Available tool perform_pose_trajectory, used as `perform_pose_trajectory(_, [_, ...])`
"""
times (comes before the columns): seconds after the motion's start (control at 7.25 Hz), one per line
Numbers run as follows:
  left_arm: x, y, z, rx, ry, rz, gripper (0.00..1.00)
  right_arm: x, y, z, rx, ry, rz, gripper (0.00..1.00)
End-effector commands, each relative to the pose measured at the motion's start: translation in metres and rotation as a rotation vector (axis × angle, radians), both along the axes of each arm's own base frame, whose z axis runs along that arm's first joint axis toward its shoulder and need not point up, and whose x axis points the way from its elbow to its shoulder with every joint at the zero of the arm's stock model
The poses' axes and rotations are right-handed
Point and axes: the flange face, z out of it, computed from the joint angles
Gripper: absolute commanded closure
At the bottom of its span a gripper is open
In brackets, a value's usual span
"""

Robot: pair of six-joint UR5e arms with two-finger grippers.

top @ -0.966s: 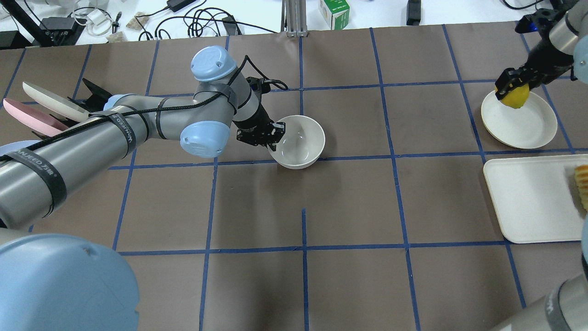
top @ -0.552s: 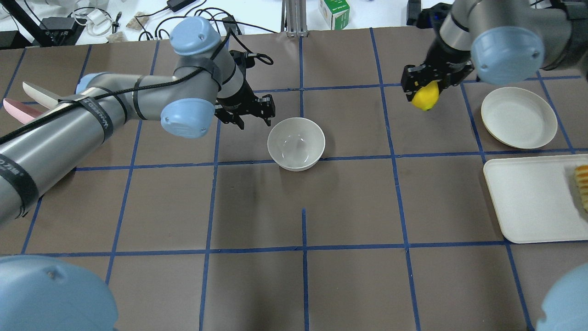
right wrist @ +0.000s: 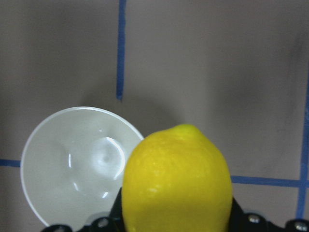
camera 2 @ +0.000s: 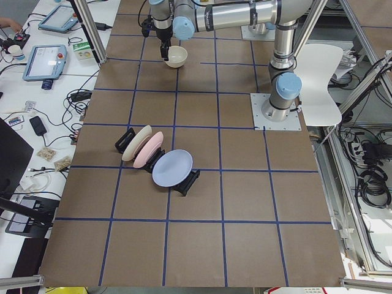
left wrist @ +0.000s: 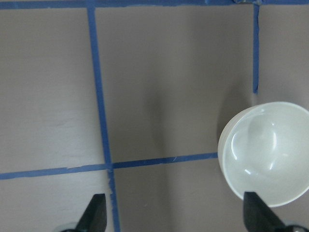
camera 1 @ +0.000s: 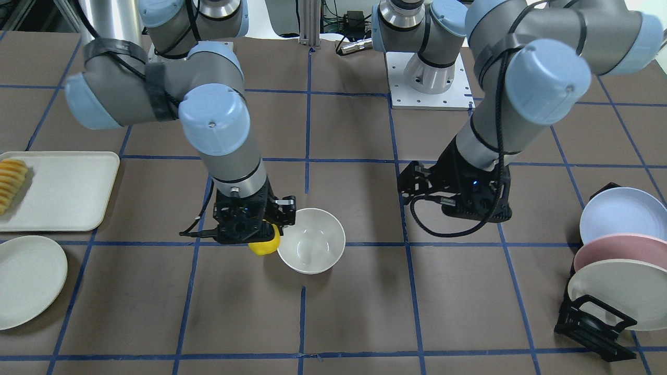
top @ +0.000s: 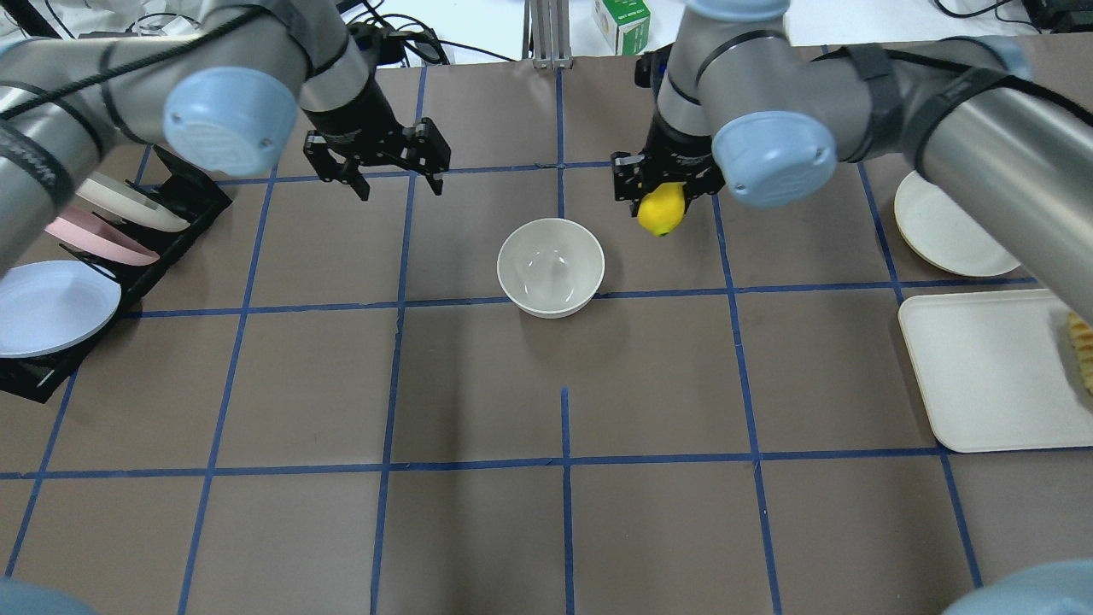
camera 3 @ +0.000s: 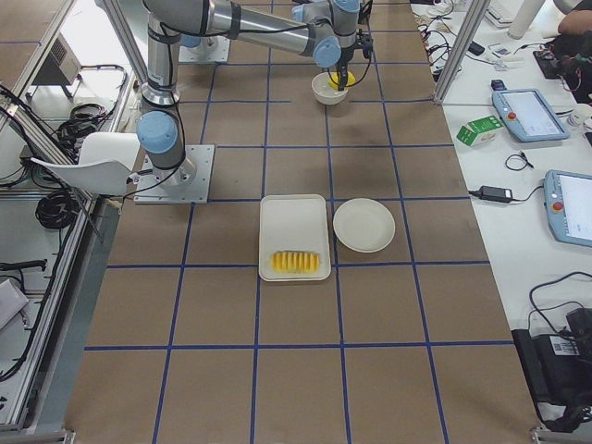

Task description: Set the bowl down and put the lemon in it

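Note:
The off-white bowl (top: 551, 266) stands upright and empty on the brown table, near its middle; it also shows in the front view (camera 1: 311, 247) and both wrist views (left wrist: 268, 154) (right wrist: 77, 164). My right gripper (top: 664, 198) is shut on the yellow lemon (top: 662, 210) and holds it in the air just off the bowl's far right rim. In the right wrist view the lemon (right wrist: 176, 179) hangs beside the bowl, not over its middle. My left gripper (top: 400, 184) is open and empty, raised to the far left of the bowl.
A black rack with several plates (top: 128, 231) stands at the left edge. A flat cream plate (top: 948, 222) and a white tray (top: 990, 367) holding ridged orange-yellow slices (top: 1083, 346) are at the right. Cables and a green box (top: 622, 24) lie beyond the table's far edge.
My left gripper let go of the bowl's rim and drew back to the far left. My right gripper carried the lemon from over the cream plate leftward to beside the bowl.

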Motion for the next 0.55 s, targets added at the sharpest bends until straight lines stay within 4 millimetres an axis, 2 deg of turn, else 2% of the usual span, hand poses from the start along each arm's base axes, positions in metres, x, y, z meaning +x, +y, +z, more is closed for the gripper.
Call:
perform_pose_trajectory(0.0, [0.018, 0.042, 0.052, -0.007, -0.077, -0.011, 0.00, 0.063, 0.023, -0.029, 0.009, -0.010, -0.021, 0.90])
perform_pose_trajectory(0.14, [0.023, 0.044, 0.054, -0.011, -0.063, -0.002, 0.00, 0.075, 0.024, -0.038, -0.012, -0.017, -0.006, 0.89])
perform_pose_trajectory(0.41, [0.019, 0.047, 0.052, -0.015, -0.060, 0.002, 0.00, 0.077, 0.018, -0.075, 0.014, 0.009, -0.001, 0.85])
